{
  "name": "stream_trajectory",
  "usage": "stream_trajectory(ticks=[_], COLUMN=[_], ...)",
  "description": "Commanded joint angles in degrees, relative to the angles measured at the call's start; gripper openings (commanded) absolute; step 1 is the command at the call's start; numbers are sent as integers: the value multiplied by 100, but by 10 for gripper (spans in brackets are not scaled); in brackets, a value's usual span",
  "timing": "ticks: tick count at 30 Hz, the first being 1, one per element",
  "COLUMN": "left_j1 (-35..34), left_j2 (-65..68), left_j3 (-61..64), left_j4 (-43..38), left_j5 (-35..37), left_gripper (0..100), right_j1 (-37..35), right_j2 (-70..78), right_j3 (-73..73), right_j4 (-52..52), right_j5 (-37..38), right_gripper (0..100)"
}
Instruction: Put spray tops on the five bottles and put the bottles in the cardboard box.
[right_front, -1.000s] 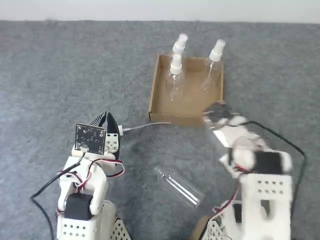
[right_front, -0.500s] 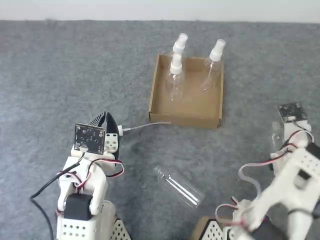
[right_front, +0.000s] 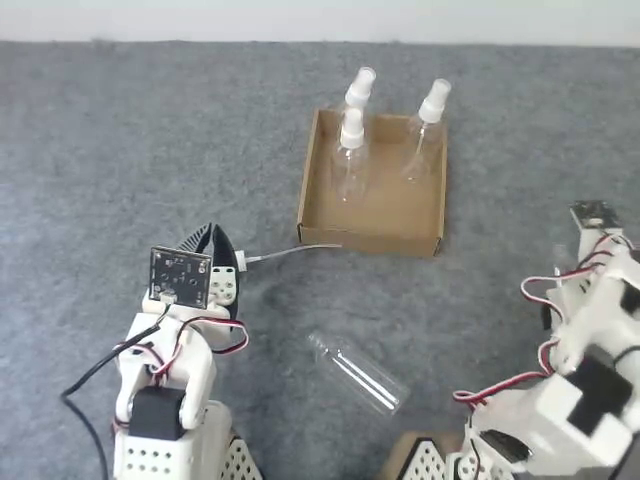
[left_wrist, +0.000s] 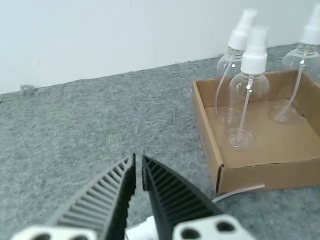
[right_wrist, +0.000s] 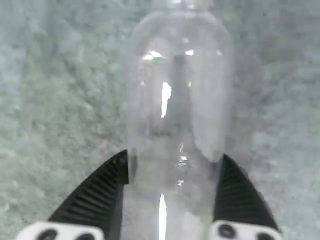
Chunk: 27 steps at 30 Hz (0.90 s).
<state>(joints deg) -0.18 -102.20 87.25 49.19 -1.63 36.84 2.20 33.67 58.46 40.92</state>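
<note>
Right gripper (right_wrist: 172, 167) opens around a clear bottle (right_wrist: 177, 90) at the table's (right_front: 100, 150) right edge. Left gripper (left_wrist: 138, 167), pressed together, sits front-left. Cardboard box (right_front: 372, 240), rear centre, holds three capped bottles (right_front: 350, 150). A loose bottle (right_front: 357, 373) lies on open surface near the front edge.

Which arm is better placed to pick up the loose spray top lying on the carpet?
Left. The spray top lies right beside the left gripper; the right gripper is opening around a bottle with no top, far from it.

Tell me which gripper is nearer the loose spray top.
Left. The left gripper sits beside the spray top; the right gripper, opening around a clear bottle, is far off across the box side.
</note>
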Motion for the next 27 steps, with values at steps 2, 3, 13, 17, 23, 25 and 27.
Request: stream_trajectory(ticks=[2, 3, 13, 17, 23, 25, 27], left_j1=[-44, -158, -633, -633, -633, -624, -624], left_j2=[-62, -53, 1846, 3754, 6013, 6602, 7121], left_j3=[-224, -303, -1684, -2853, -4180, -4479, -4734], left_j4=[-123, -114, -114, 246, 993, 1116, 1187], left_j5=[26, 26, -360, -334, 123, 290, 466], left_gripper=[12, 12, 16, 17, 148, 197, 223], right_j1=[-92, -92, -101, -57, -92, -92, -92], right_j2=[22, 22, 13, 13, 57, 75, 75], right_j3=[-167, -167, -176, -176, -176, -176, -176], right_j4=[66, 66, 66, 48, 22, 22, 22], right_j5=[-79, -79, -44, -26, -26, -26, -26], right_gripper=[246, 247, 248, 249, 249, 249, 249])
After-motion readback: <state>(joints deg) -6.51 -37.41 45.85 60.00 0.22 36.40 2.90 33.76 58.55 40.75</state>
